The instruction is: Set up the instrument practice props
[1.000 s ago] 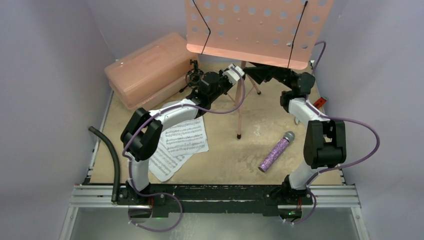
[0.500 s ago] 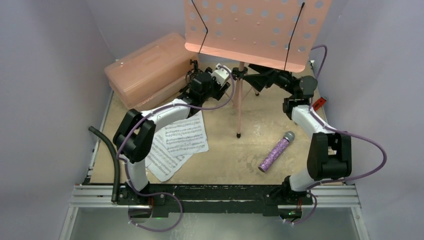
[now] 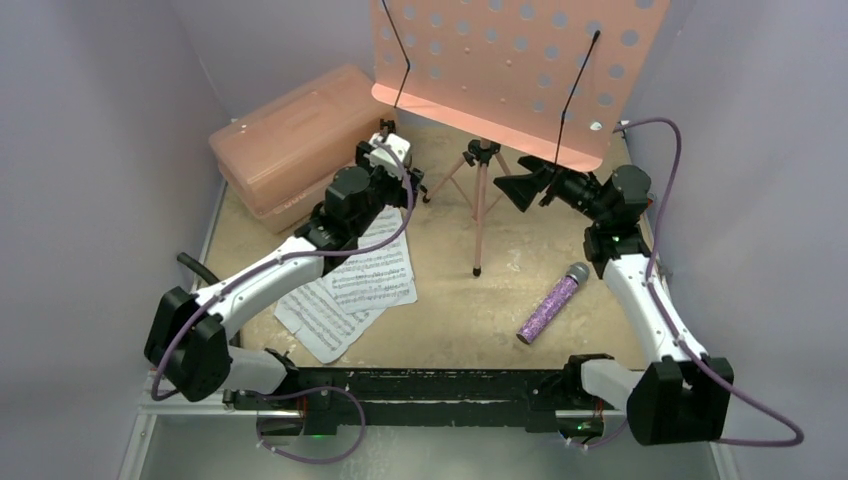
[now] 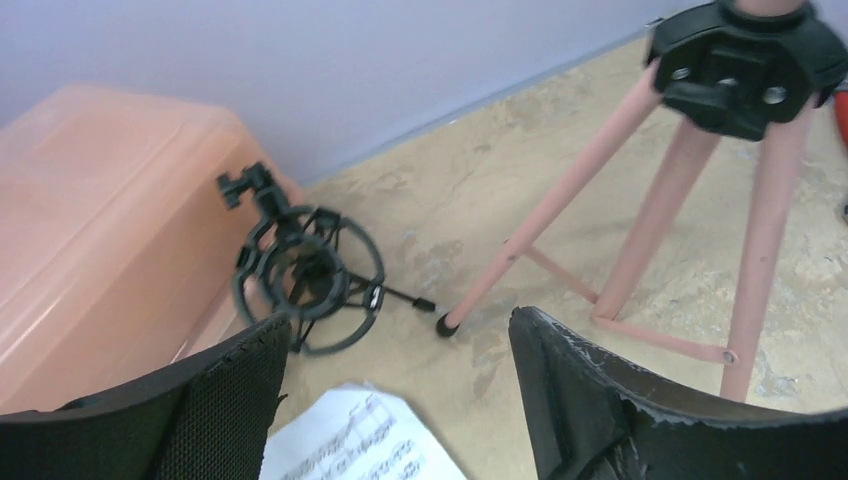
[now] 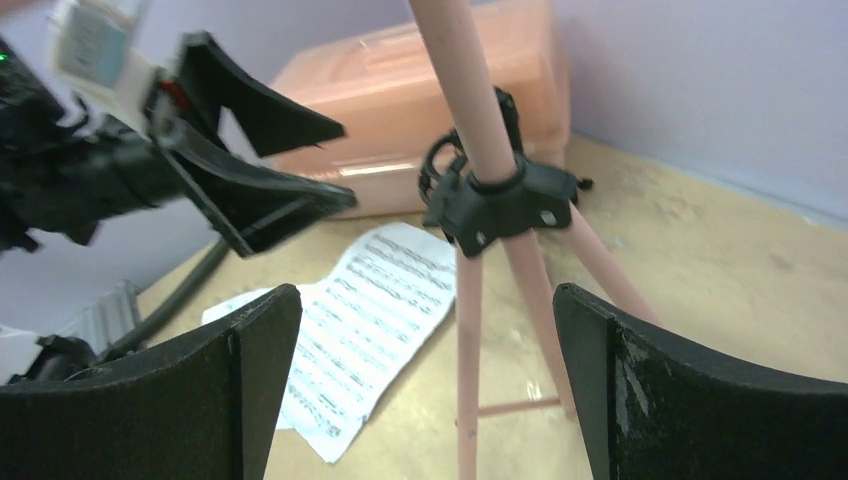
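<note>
The pink music stand stands upright on its tripod legs at the back middle, with neither gripper touching it. My left gripper hangs open left of the legs, above the small black shock-mount mini tripod, nothing between its fingers. My right gripper is open to the right of the stand's pole, which shows ahead between its fingers. Two white sheet-music pages lie overlapped on the table. The glittery purple microphone lies right of the front leg.
A big pink plastic case sits at the back left, right behind the shock mount. A black hose curves along the left edge. Grey walls close in the back and both sides.
Both grippers have opened and drawn back from the stand's black leg hub, the left one going left towards the case, the right one going right. The stand stays up by itself.
</note>
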Motion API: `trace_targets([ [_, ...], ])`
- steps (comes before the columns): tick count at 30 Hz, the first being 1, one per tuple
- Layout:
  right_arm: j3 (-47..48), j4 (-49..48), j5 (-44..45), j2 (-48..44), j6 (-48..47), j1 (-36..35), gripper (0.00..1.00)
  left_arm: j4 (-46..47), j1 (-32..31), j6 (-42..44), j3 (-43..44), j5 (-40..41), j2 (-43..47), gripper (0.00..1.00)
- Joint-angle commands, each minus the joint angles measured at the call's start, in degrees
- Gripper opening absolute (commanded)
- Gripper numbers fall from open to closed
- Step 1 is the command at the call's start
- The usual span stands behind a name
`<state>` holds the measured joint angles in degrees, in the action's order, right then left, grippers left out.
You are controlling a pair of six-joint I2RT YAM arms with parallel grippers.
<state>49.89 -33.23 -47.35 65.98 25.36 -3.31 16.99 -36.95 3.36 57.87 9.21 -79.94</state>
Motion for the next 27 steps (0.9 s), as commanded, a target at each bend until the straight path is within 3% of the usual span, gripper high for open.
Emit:
trace_targets([
  [1, -3.23, 15.23, 6.31, -6.92, -10.17, -0.07, 0.98, -6.85, -0.09, -4.71, -3.45, 8.18, 6.27, 0.81],
  [5, -7.28, 15.05, 9.20, -12.09, -9.20, -0.03, 0.98, -16.54, -0.11, -7.95, -4.72, 12.94, 9.74, 0.90],
  [8, -8.72, 12.90, 9.65, -12.95, -8.70, -0.02, 0.98, -22.33, -0.13, -8.95, -4.69, 9.79, 10.73, 0.90],
  [12, -7.26, 12.00, 8.49, -10.04, -9.05, -0.03, 0.98, -18.26, -0.08, -11.26, -4.84, -3.56, 10.18, 0.88],
  [17, -7.11, 9.79, 7.79, -6.57, -8.40, -0.03, 0.98, -8.75, -0.14, -15.77, -1.13, -13.22, 4.82, 0.84],
  [27, -7.77, 4.61, 8.86, -4.54, -4.89, -0.08, 0.98, -7.42, -1.84, -15.91, 11.19, -19.30, -7.38, 0.78],
])
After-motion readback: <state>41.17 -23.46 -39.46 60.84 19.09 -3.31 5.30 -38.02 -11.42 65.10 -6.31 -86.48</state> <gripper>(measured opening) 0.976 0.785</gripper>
